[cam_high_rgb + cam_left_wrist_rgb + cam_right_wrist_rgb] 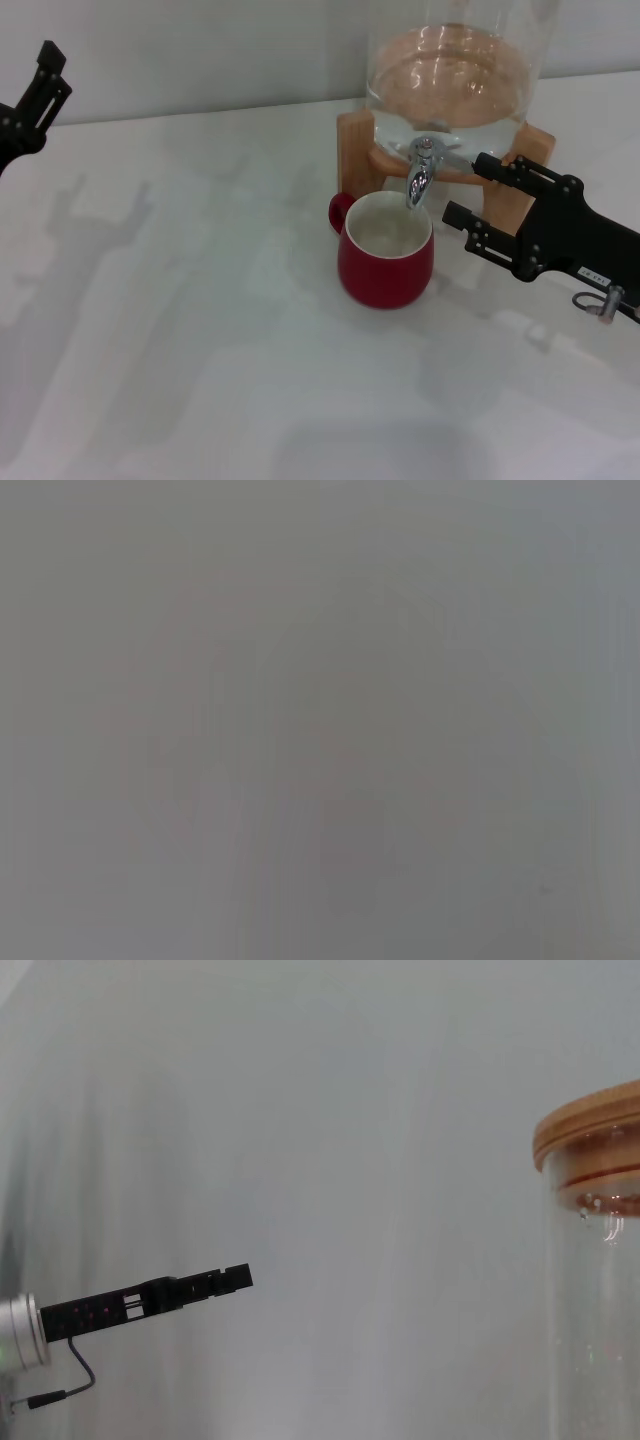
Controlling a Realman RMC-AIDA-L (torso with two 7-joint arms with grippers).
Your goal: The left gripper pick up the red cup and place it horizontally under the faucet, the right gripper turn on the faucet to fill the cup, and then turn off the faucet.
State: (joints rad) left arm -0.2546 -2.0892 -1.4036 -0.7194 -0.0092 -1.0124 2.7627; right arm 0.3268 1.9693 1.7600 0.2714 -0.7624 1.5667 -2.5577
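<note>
The red cup (385,262) stands upright on the white table, its white inside right below the faucet (420,178) spout and its small handle pointing back left. My right gripper (465,190) is just right of the faucet, open, its two flat black prongs apart and holding nothing; the upper prong reaches toward the faucet's lever. My left gripper (35,100) is parked far off at the table's back left, away from the cup; it also shows as a black bar in the right wrist view, left gripper (200,1285). The left wrist view shows only a blank grey surface.
The glass dispenser (450,70) holds water and rests on a wooden stand (352,150) at the back; its wooden lid (590,1140) shows in the right wrist view. White table (200,350) spreads left of and in front of the cup.
</note>
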